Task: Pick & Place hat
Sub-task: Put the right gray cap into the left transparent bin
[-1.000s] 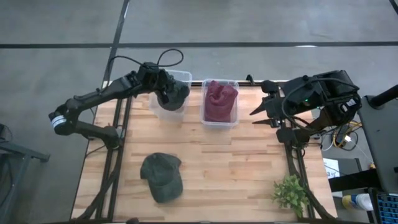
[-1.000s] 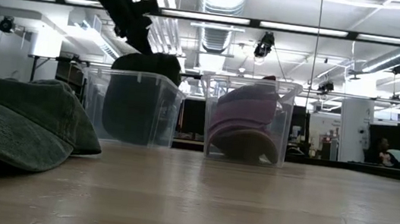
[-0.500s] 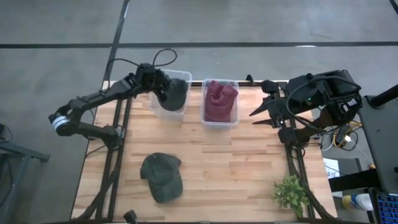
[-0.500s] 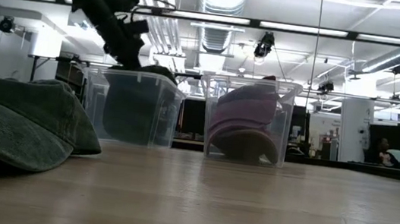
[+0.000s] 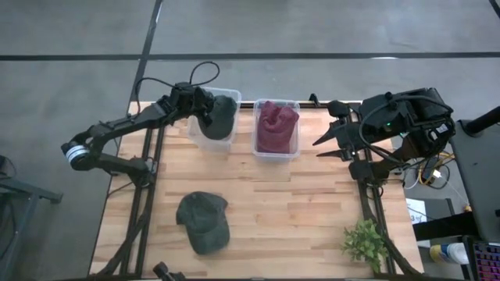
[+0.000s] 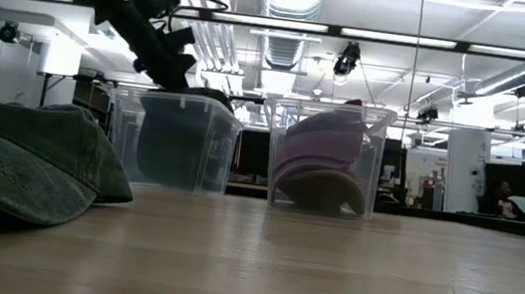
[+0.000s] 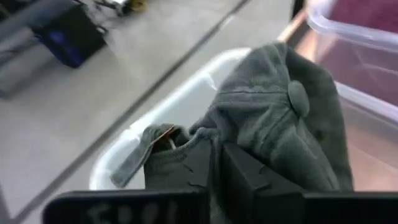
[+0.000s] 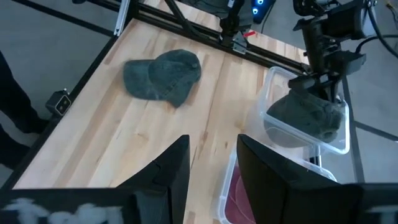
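A dark green hat lies inside the left clear bin at the table's far edge, its crown up near the rim. My left gripper reaches into that bin and is shut on the hat. A maroon hat fills the right clear bin. A second green hat rests flat on the wood near the table's front left. At the table's right, my right gripper hangs high and open, with nothing between its fingers. My left gripper pinches a fold of the hat's rear cloth between its two fingers, close to the back strap and its brass buckle. The fingers slant down into the bin from the table's left. The hat sits in the bin below them.
A small green plant stands at the table's front right corner. Bare wood lies between the bins and the loose green hat. The table's dark frame rails run along its left and right sides.
My left gripper has sunk toward the left bin, carrying the dark green hat. The hat stood above the rim a second ago and now sits down inside the bin, its top about level with the rim.
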